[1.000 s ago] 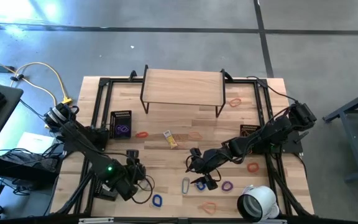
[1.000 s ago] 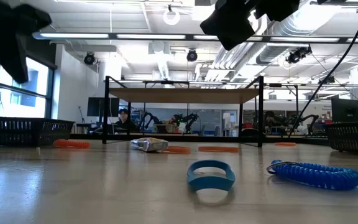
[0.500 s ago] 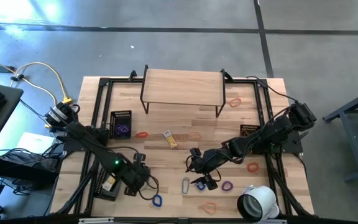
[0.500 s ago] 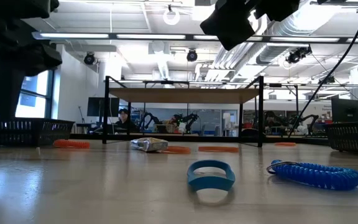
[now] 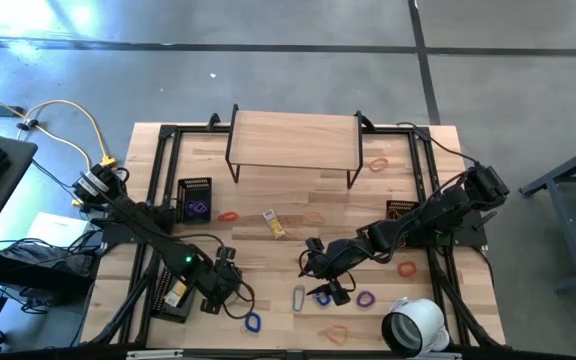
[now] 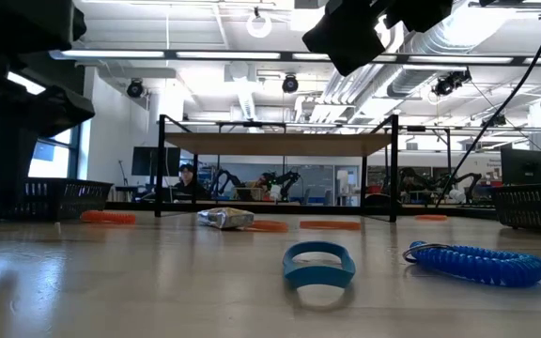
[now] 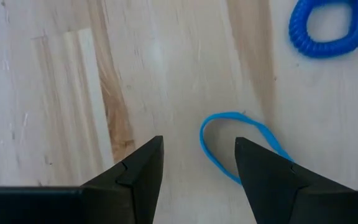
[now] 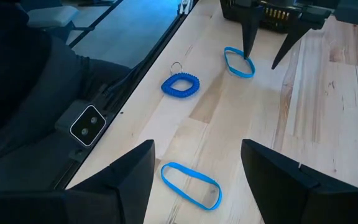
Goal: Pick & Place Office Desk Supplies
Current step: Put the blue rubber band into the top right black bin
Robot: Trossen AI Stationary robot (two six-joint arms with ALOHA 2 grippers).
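My left gripper point(image 7: 197, 142) is open and points steeply down over a thin blue band point(image 7: 238, 149) near the table's front left. The band lies flat, part of it between the fingers; no touch shows. The right wrist view shows the same fingers point(image 8: 248, 37) standing over that band point(image 8: 238, 63). A blue coil loop point(image 5: 253, 322) lies flat closer to the near edge. My right gripper point(image 8: 196, 146) hangs open at mid-table above another blue band point(image 8: 191, 185). A second blue coil loop, a purple loop point(image 5: 366, 299), orange bands point(image 5: 228, 215) and a yellow packet point(image 5: 275, 225) lie scattered.
Black mesh baskets stand at the left point(image 5: 195, 200), holding a purple loop, and at the right point(image 5: 400, 210). A wooden shelf point(image 5: 293, 140) on black legs spans the far side. A large white tape roll point(image 5: 413, 325) sits at the near right. Bare wood lies between the grippers.
My left gripper has come down toward the table and a little toward the near edge, tipping to point more steeply down, and now stands over the thin blue band. Its fingers have kept the same gap. No object has moved.
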